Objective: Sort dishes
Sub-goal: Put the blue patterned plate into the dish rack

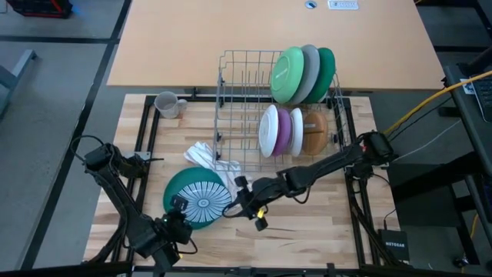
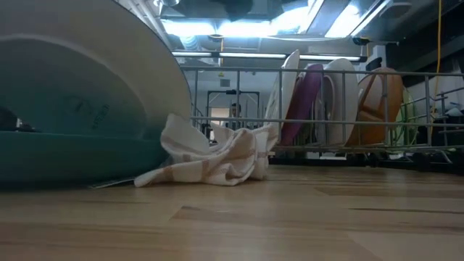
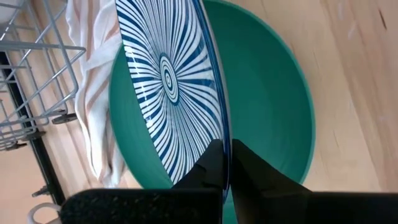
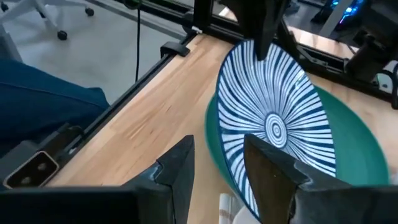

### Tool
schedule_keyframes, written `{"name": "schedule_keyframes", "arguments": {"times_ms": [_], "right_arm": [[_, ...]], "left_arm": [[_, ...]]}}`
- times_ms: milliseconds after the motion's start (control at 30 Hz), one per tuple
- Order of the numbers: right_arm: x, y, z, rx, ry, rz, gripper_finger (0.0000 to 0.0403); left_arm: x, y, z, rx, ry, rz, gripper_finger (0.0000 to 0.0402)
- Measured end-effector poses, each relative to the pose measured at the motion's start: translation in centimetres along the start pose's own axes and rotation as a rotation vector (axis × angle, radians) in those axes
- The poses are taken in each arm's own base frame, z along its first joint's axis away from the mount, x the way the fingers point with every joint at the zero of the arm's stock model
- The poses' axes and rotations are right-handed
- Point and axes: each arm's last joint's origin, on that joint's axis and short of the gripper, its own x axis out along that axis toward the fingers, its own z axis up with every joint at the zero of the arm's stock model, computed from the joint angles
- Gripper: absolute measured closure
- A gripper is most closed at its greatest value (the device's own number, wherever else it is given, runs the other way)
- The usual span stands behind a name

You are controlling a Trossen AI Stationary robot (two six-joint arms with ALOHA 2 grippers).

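Your butcher-block table (image 1: 323, 231) sits in front of a tan desktop, with a grey wire rack (image 1: 238, 85) at its far edge. Standing on edge in the rack's back row you have three large plates: green (image 1: 287, 75), grey (image 1: 310, 71) and teal (image 1: 326, 73). In the row nearer you stand a white plate (image 1: 268, 129), a purple plate (image 1: 283, 131), another white plate (image 1: 297, 131) and a brown bowl (image 1: 314, 132). A grey mug (image 1: 167, 104) sits upright on the table left of the rack, well apart from everything else.

Just in front of the rack lies a crumpled white cloth with tan stripes (image 1: 209, 159), touching the rim of a large teal plate (image 1: 178, 191) that rests flat on the wood.

Your left gripper (image 3: 226, 163) is pressed together on the near rim of a blue-and-white striped plate (image 1: 204, 201), holding it tilted up on edge over the teal plate. In the left wrist view you can see the rim pinched between the two dark fingers (image 3: 208, 167).

Your right gripper (image 1: 244, 201) reaches in from the right, just beside the striped plate's opposite edge. Its fingers (image 4: 264, 171) stand partly spread in the right wrist view, with the striped plate's lower rim between them, though you cannot tell whether they touch it.
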Motion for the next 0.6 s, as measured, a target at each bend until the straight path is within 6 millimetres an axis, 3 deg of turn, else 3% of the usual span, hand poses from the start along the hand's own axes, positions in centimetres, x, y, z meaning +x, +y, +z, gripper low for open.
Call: {"name": "schedule_keyframes", "arguments": {"times_ms": [267, 600], "right_arm": [[2.1, 0.0, -1.2, 0.0, 0.053, -0.021, 0.0262], [2.5, -0.1, -1.3, 0.001, 0.053, -0.027, 0.0262]], "left_arm": [[0.0, 0.0, 0.0, -0.013, -0.003, -0.002, 0.0402], [0.0, 0.0, 0.0, -0.013, -0.004, -0.003, 0.0402]]}}
